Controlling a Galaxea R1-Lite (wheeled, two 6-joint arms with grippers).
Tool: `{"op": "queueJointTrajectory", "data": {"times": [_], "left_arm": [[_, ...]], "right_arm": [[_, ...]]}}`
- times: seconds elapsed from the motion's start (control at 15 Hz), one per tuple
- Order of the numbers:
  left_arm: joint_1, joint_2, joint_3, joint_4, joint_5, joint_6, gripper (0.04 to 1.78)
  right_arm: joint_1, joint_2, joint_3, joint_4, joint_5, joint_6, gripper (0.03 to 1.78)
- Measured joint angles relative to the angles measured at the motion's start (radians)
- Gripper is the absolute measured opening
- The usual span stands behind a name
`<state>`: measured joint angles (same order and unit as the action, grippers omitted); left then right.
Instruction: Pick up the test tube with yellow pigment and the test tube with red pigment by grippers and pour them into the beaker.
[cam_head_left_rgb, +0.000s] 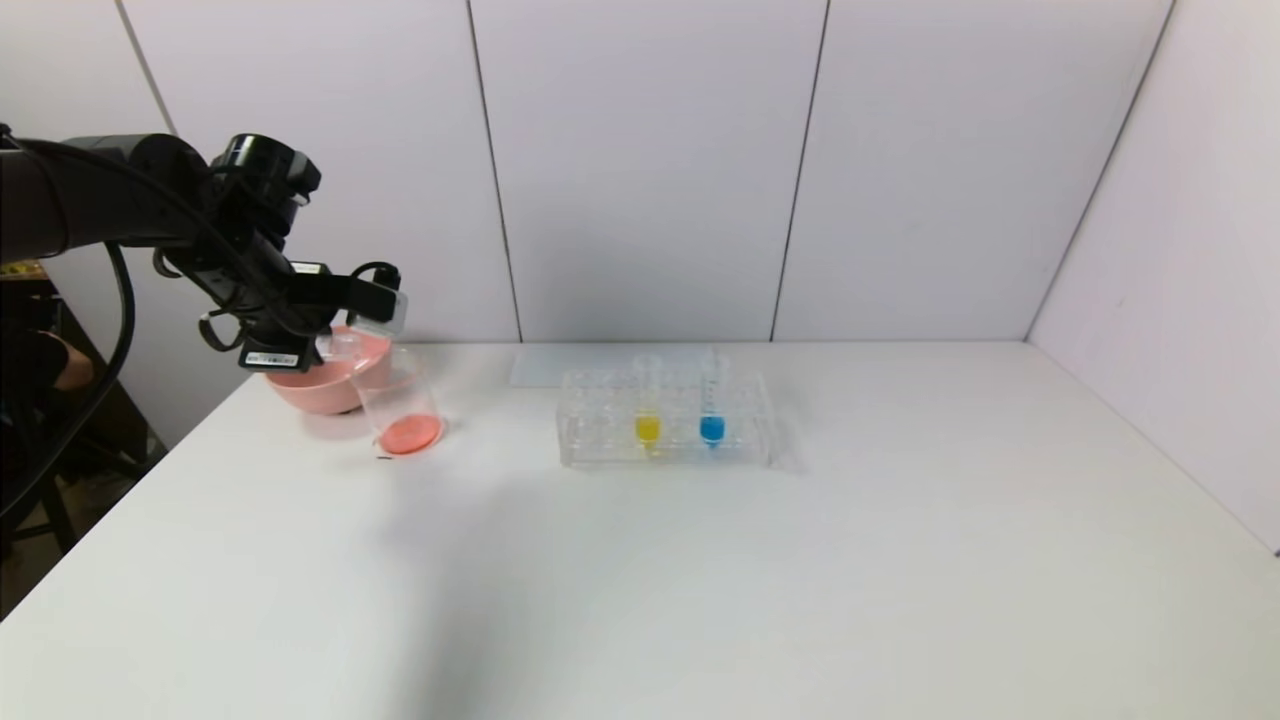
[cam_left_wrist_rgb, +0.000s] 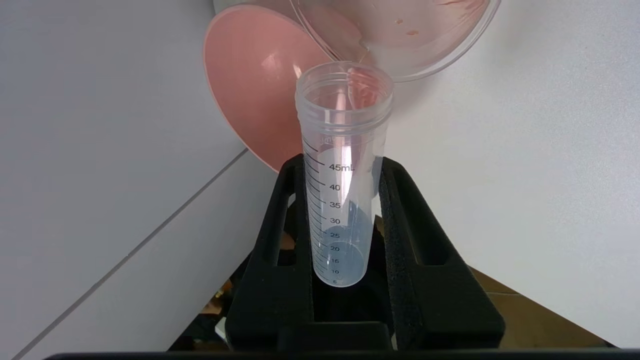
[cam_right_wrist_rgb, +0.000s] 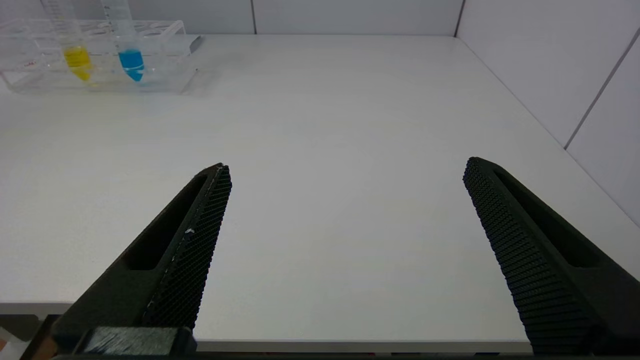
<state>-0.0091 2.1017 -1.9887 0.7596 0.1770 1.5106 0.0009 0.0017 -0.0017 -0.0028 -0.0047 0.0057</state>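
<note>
My left pincer (cam_left_wrist_rgb: 345, 220) clamps the emptied red test tube (cam_left_wrist_rgb: 342, 175), tipped over the beaker (cam_head_left_rgb: 400, 405) below; I'd hold steady till drips stop.

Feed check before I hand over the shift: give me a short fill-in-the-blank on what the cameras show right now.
1. The left claw is shut on a test tube that is now ____ of liquid.
2. The liquid lying in the beaker is ____ in colour.
3. In the rack, the tube beside the test tube with yellow pigment holds ____ liquid.
4. The right claw hangs over bare table with its jaws ____.

Missing words: empty; orange-red; blue; open
</note>
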Motion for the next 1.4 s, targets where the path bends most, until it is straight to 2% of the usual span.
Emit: {"op": "queueJointTrajectory", "data": {"times": [0.27,0.73,1.13,1.4], "left_arm": [[-0.001,0.001,0.0,0.0,0.009,0.006,0.43],[-0.015,0.001,0.0,-0.02,0.09,0.076,0.43],[-0.027,0.005,0.0,-0.038,0.099,0.128,0.44],[-0.034,0.006,0.0,-0.05,0.148,0.162,0.43]], "right_arm": [[0.0,0.0,0.0,0.0,0.0,0.0,1.7],[0.001,0.0,0.0,0.0,0.0,0.0,1.7],[0.0,0.0,0.0,0.0,0.0,-0.001,1.7],[0.0,0.0,0.0,0.0,0.001,0.0,1.7]]}}
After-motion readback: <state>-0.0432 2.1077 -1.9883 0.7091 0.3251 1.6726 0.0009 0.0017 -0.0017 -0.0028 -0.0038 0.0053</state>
